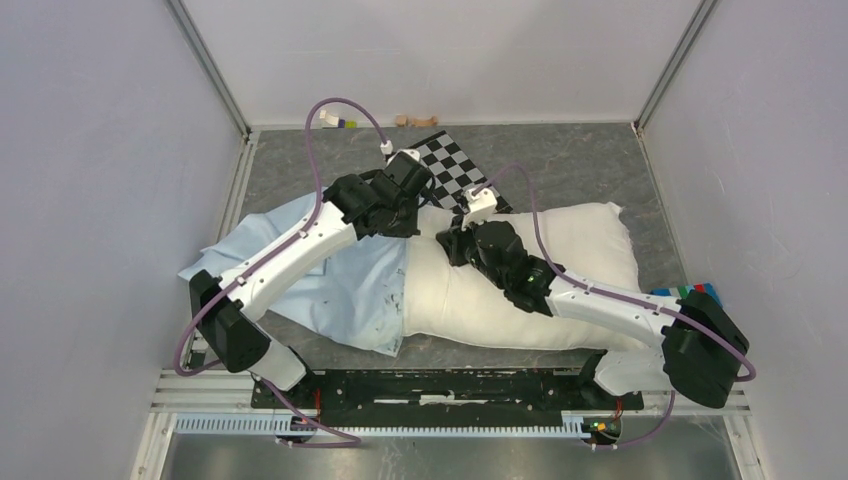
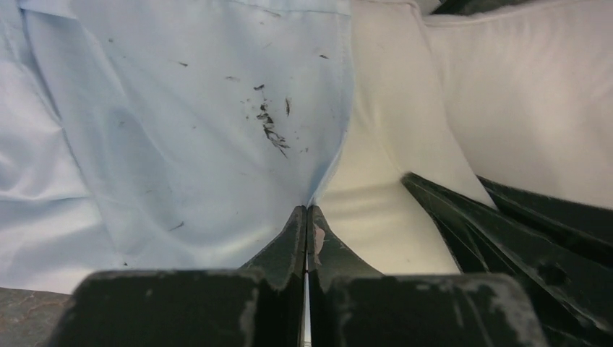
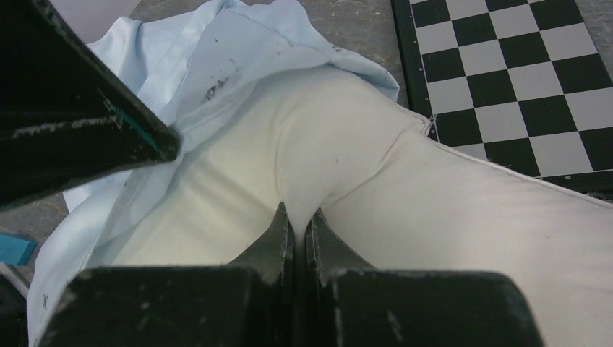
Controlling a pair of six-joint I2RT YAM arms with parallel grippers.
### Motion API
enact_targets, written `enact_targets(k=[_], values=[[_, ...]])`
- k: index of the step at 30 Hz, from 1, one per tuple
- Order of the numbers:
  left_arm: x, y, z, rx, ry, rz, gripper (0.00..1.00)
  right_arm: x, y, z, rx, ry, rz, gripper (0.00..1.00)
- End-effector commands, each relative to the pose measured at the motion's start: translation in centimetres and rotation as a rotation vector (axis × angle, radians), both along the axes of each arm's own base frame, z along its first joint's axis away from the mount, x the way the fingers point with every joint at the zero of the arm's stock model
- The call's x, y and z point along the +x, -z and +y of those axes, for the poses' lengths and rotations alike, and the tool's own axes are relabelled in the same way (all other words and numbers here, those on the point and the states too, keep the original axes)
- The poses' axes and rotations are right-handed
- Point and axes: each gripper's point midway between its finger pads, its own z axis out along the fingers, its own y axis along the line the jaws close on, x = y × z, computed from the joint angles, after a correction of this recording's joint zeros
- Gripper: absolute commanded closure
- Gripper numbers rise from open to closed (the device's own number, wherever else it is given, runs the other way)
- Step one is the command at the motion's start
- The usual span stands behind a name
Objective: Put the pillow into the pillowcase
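Tightly, left gripper (image 2: 306,210) pinches pillowcase (image 2: 181,130) hem; right gripper (image 3: 298,213) pinches pillow (image 3: 448,217).

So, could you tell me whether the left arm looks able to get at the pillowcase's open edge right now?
Apparently yes: the left hand is shut on the hem of the pillowcase, right where it meets the pillow, with nothing in between.

One pillow (image 1: 590,235) end hidden under pillowcase (image 1: 350,290).
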Motion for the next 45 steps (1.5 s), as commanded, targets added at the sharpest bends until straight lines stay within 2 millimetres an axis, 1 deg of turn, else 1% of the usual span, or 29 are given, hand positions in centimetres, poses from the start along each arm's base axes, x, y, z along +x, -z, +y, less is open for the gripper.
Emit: enact_targets(k=[1, 2, 4, 6, 8, 10, 12, 13, 15, 17, 18, 19, 20, 21, 24, 25, 27, 28, 29, 30, 32, 33, 34, 36, 37, 38, 40, 43, 45], values=[[-2.1, -4.5, -3.8, -0.160, 0.124, -0.018, 0.97, -0.3, -5.7, 2.0, 0.138, -0.055, -0.046, 1.00], [-2.8, -5.7, -5.0, -0.218, 0.147, -0.011, 0.97, -0.1, -6.7, 2.2, 0.164, -0.048, -0.057, 1.00], [-4.1, -9.0, -6.9, -0.332, 0.202, -0.022, 0.98, 0.4, -8.9, 2.1, 0.209, -0.018, -0.085, 1.00], [-4.8, -12.4, -7.6, -0.439, 0.215, -0.049, 0.98, 1.5, -10.2, 1.3, 0.220, 0.055, -0.114, 1.00], [-5.3, -14.3, -7.9, -0.506, 0.215, -0.057, 0.98, 2.8, -10.3, 0.3, 0.227, 0.135, -0.131, 1.00], [-5.6, -14.7, -8.4, -0.544, 0.215, -0.041, 0.98, 4.4, -9.1, -0.5, 0.235, 0.203, -0.106, 1.00], [-4.8, -13.4, -8.0, -0.519, 0.174, -0.036, 0.98, 5.2, -7.9, -1.4, 0.259, 0.257, -0.102, 1.00], [-4.3, -12.3, -7.7, -0.507, 0.150, -0.022, 0.98, 5.4, -7.3, -1.6, 0.266, 0.265, -0.106, 1.00], [-2.9, -10.2, -7.2, -0.512, 0.110, -0.002, 0.98, 5.7, -6.6, -1.4, 0.269, 0.263, -0.110, 1.00], [-1.5, -7.4, -6.8, -0.524, 0.077, 0.039, 0.98, 5.8, -6.1, -0.7, 0.251, 0.235, -0.109, 1.00], [-0.8, -5.6, -6.4, -0.520, 0.058, 0.070, 0.98, 5.8, -6.1, -0.4, 0.243, 0.216, -0.112, 1.00], [-0.4, -4.5, -6.6, -0.527, 0.061, 0.088, 0.98, 5.7, -6.1, -0.2, 0.230, 0.199, -0.112, 1.00], [0.2, -3.1, -6.4, -0.510, 0.055, 0.097, 0.98, 5.5, -6.3, -0.1, 0.213, 0.185, -0.114, 0.96], [0.7, -2.1, -6.3, -0.500, 0.045, 0.101, 0.98, 5.4, -6.7, -0.1, 0.197, 0.173, -0.116, 0.85], [2.0, 0.4, -6.2, -0.495, 0.028, 0.128, 0.98, 4.7, -7.5, -0.8, 0.120, 0.139, -0.128, 0.46], [2.4, 1.1, -6.0, -0.485, 0.020, 0.137, 0.98, 4.4, -7.9, -1.0, 0.093, 0.128, -0.127, 0.38], [2.9, 2.4, -5.5, -0.466, -0.001, 0.153, 0.98, 3.3, -7.9, -1.5, 0.041, 0.084, -0.122, 0.17], [3.1, 2.9, -5.2, -0.461, -0.011, 0.160, 0.98, 2.7, -7.8, -1.8, 0.023, 0.067, -0.120, 0.11], [3.3, 3.1, -5.1, -0.459, -0.013, 0.161, 0.98, 2.0, -7.3, -2.3, -0.015, 0.058, -0.115, 0.04], [3.5, 3.3, -5.0, -0.454, -0.016, 0.162, 0.98, 1.3, -6.9, -2.8, -0.044, 0.048, -0.117, 0.02], [3.8, 3.5, -4.8, -0.449, -0.014, 0.162, 0.98, -0.3, -5.7, -3.8, -0.134, 0.037, -0.124, 0.02], [3.9, 3.5, -4.8, -0.450, -0.012, 0.162, 0.98, -1.3, -5.5, -3.8, -0.175, 0.016, -0.145, 0.02], [4.1, 3.6, -4.9, -0.449, -0.009, 0.165, 0.98, -2.8, -4.8, -3.7, -0.231, -0.013, -0.158, 0.02], [4.4, 3.8, -5.2, -0.449, 0.004, 0.173, 0.98, -4.9, -3.6, -3.4, -0.333, -0.055, -0.203, 0.02], [4.5, 3.9, -5.4, -0.449, 0.012, 0.176, 0.98, -5.5, -3.0, -3.3, -0.376, -0.067, -0.216, 0.02], [4.7, 3.9, -5.6, -0.451, 0.017, 0.178, 0.98, -6.1, -2.0, -3.2, -0.422, -0.087, -0.218, 0.02], [5.0, 3.7, -6.0, -0.456, 0.030, 0.178, 0.98, -6.7, 0.3, -3.2, -0.495, -0.111, -0.214, 0.02], [5.3, 3.3, -6.3, -0.461, 0.043, 0.169, 0.98, -6.1, 3.5, -3.5, -0.594, -0.092, -0.198, 0.02], [5.3, 2.8, -6.6, -0.472, 0.055, 0.166, 0.98, -5.5, 4.7, -3.0, -0.632, -0.077, -0.196, 0.02]])
